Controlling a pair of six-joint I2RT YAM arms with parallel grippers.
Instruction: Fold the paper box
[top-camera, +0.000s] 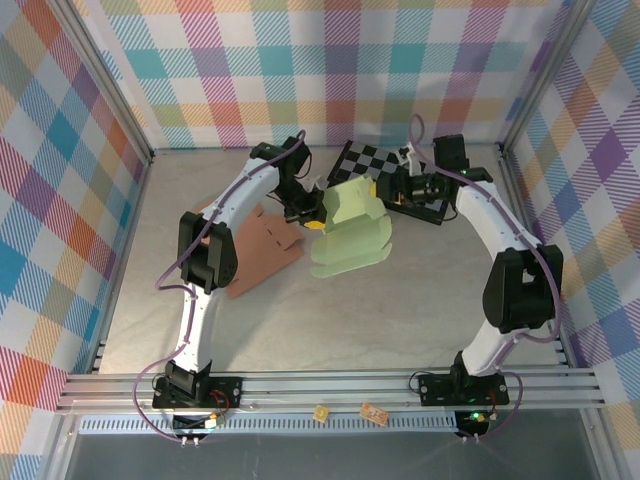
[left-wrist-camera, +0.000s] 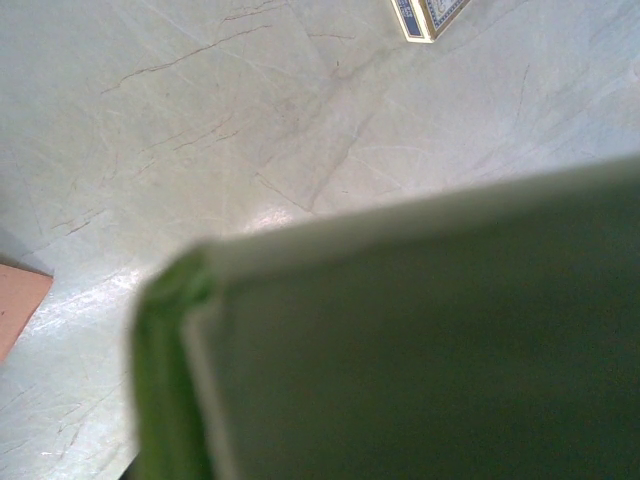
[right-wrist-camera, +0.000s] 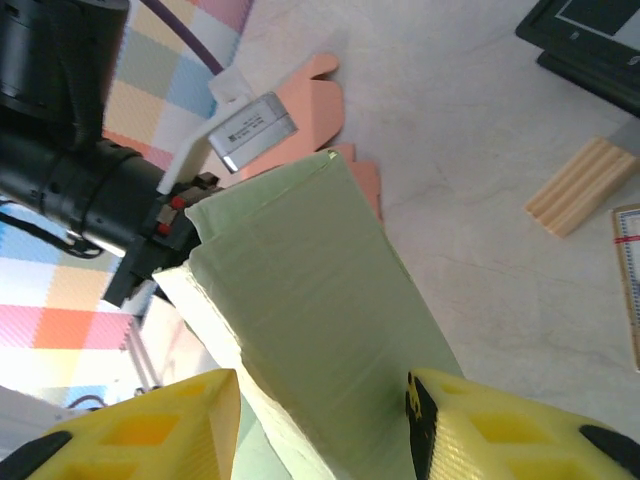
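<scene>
Above the table's middle is held one green paper box (top-camera: 350, 235). Two arms meet it: the left gripper (top-camera: 314, 222) is clenched on its left edge, and the right gripper (right-wrist-camera: 320, 385) straddles a panel, though I cannot tell whether it grips. One brown cardboard sheet (top-camera: 262, 250) lies left, with one checkerboard (top-camera: 365, 160) beyond.

1. Paper box (top-camera: 350, 235) is held above the table (top-camera: 400, 310), centre
2. Flat cardboard sheet (top-camera: 262, 255) lies just left of it
3. Board (top-camera: 362, 160) lies behind the box, near the back wall (top-camera: 330, 70)
</scene>
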